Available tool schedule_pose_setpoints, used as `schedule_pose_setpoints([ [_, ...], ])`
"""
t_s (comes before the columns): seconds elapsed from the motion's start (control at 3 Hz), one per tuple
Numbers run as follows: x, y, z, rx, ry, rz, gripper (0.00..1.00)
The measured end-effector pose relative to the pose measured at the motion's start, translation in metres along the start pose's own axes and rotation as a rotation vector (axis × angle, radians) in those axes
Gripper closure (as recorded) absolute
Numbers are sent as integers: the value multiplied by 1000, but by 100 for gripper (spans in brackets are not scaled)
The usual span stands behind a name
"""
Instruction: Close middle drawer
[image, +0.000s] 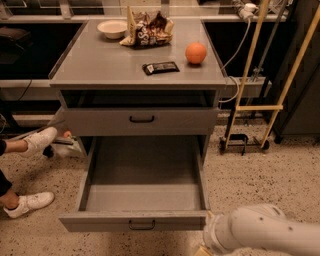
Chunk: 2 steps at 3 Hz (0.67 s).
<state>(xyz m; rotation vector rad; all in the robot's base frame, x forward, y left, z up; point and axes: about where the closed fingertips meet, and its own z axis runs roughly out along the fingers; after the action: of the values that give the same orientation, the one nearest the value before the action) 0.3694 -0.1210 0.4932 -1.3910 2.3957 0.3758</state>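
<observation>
While the middle drawer (135, 221) stands pulled far out of the cabinet, its empty tray open to view and its front low near the floor, several things could spoil the push.

Left of the drawer, a person's white shoes (31, 202) rest on the floor, one of them near the drawer's front left corner. A shifted foot could get between the drawer and the cabinet, or be knocked if the base swings that way.

On the drawer itself, the small dark handle (141, 225) sits at the middle of the front. The gripper (201, 250) is low at the drawer's front right corner, just beside it at the bottom edge of view, and the pale arm (260, 232) trails off to the right. The gripper is spread wide open.

A push applied that far off centre could twist the drawer on its runners and jam it partway. The gripper could also slide off the corner and past the side wall. Too hard a push could slam the drawer and shake the surface (100, 65) above it, where an orange (196, 52) looks free to roll off.

Right of the drawer, a yellow wheeled frame (252, 107) stands near the cabinet, and the arm's elbow could catch it while turning.
</observation>
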Motion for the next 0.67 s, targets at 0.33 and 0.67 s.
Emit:
schedule_pose_setpoints([
  [0.33,20,12,-52,63,2,32,0],
  [0.67,27,12,-58,75,4,44,0],
])
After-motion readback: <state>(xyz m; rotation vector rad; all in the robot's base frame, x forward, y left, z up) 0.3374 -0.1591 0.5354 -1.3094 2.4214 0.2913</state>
